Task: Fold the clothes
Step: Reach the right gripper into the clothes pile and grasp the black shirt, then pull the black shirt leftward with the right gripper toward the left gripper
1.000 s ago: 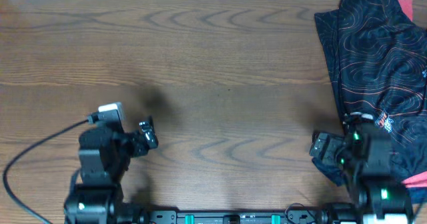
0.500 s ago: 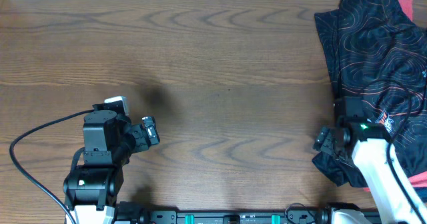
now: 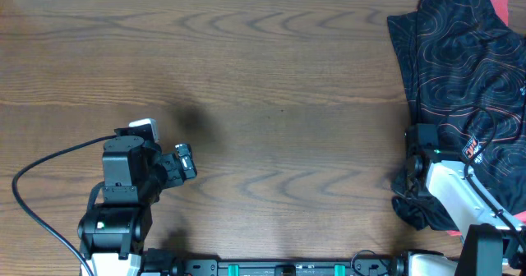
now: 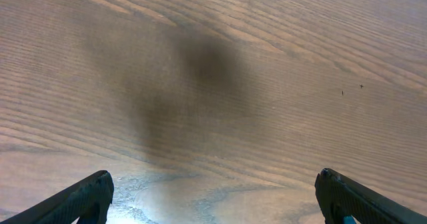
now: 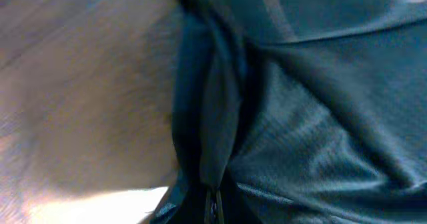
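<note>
The clothes lie bunched at the table's right edge. On top is a black shirt (image 3: 460, 62) with thin orange contour lines, and a red T-shirt (image 3: 500, 3) peeks out from under its far corner. My right gripper (image 3: 413, 167) is at the shirt's near left edge. In the right wrist view its jaws (image 5: 213, 209) are shut on a raised fold of the black fabric (image 5: 220, 117). My left gripper (image 3: 185, 163) hovers over bare wood at the near left. It is open, its fingertips (image 4: 90, 196) set wide apart with nothing between them.
The wooden table (image 3: 271, 79) stretches between the two arms. A black cable (image 3: 33, 177) loops from the left arm towards the near left edge. The shirt pile runs off the right side of the overhead view.
My right arm has come down at the shirt's left edge, and its gripper has shut on a fold of the fabric. The left arm shifted slightly at first, then stayed still and open.
</note>
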Motion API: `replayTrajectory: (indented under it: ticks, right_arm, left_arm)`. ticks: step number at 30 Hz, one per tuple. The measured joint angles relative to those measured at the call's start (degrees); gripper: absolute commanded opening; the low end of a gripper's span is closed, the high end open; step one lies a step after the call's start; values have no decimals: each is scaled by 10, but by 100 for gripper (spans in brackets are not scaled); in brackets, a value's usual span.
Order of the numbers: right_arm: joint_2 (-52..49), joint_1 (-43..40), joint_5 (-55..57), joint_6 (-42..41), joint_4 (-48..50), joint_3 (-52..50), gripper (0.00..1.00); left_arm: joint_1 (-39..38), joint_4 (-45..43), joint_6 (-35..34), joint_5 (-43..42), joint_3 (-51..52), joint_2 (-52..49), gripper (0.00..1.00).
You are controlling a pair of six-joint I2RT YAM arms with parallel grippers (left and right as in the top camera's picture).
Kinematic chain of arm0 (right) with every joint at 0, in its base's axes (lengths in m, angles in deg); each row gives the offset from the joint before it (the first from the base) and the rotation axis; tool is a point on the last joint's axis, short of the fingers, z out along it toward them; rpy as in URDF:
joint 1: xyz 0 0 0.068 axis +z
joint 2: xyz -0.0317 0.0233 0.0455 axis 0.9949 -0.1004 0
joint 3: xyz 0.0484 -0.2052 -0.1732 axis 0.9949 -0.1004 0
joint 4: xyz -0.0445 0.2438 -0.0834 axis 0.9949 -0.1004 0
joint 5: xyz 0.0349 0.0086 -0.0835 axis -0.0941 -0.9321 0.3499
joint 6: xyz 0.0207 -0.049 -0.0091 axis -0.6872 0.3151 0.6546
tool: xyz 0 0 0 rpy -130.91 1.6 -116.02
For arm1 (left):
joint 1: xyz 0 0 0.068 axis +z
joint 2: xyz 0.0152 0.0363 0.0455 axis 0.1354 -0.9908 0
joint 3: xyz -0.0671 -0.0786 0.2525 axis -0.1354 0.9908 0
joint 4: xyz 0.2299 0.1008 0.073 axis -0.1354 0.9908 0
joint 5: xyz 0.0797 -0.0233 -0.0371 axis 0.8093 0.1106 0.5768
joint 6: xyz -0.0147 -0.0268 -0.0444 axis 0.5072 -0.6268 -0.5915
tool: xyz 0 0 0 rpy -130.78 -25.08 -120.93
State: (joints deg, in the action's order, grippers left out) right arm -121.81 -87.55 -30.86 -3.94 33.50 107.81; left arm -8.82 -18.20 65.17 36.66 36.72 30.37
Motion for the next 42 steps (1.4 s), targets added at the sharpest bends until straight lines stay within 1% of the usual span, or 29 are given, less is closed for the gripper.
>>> replayTrajectory:
  ticks: [4, 9, 11, 14, 19, 22, 25, 28, 32, 33, 34, 35, 36, 37, 38, 39, 40, 42]
  right_arm:
    - [17, 0, -57, 71, -40, 37, 1]
    - [57, 13, -160, 171, -89, 166, 1]
    - [74, 38, -207, 205, -97, 221, 1]
    - [90, 94, -252, 233, -96, 263, 1]
    - [82, 199, -281, 248, -89, 251, 1]
    - [63, 260, -287, 248, -54, 238, 1]
    - [31, 325, -291, 245, 6, 233, 1]
    - [-6, 382, -294, 237, 96, 230, 1]
    - [-66, 442, -296, 224, 267, 230, 1]
    - [-78, 452, -297, 219, 302, 230, 4]
    - [-89, 461, -296, 218, 330, 230, 13]
    - [-101, 470, -297, 212, 356, 230, 40]
    - [-111, 477, -296, 211, 373, 230, 49]
    - [-116, 482, -295, 210, 377, 230, 54]
    - [-121, 485, -292, 210, 373, 230, 70]
    - [-122, 484, -284, 207, 364, 229, 95]
    - [-121, 481, -277, 208, 351, 229, 99]
    - [-117, 468, -257, 209, 317, 230, 99]
  left_arm:
    - [0, 0, 0, 0, 0, 0, 98]
    - [0, -9, 0, 0, 0, 0, 98]
    - [0, -10, 0, 0, 0, 0, 98]
    - [0, -10, 0, 0, 0, 0, 98]
    - [0, -10, 0, 0, 0, 0, 98]
    - [0, -11, 0, 0, 0, 0, 98]
    - [0, -14, 0, 0, 0, 0, 98]
    - [0, -21, 0, 0, 0, 0, 98]
    - [0, -35, 0, 0, 0, 0, 98]
    - [0, -39, 0, 0, 0, 0, 98]
    - [0, -43, 0, 0, 0, 0, 98]
    - [0, -47, 0, 0, -1, 0, 98]
    - [0, -52, 0, 0, -1, 0, 98]
    - [0, -56, 0, 0, -1, 0, 98]
    - [0, -57, 0, 0, -1, 0, 98]
    - [0, -56, 0, 0, -1, 0, 98]
    - [0, -56, 0, 0, -1, 0, 98]
    - [0, -56, -4, 0, -1, 0, 98]
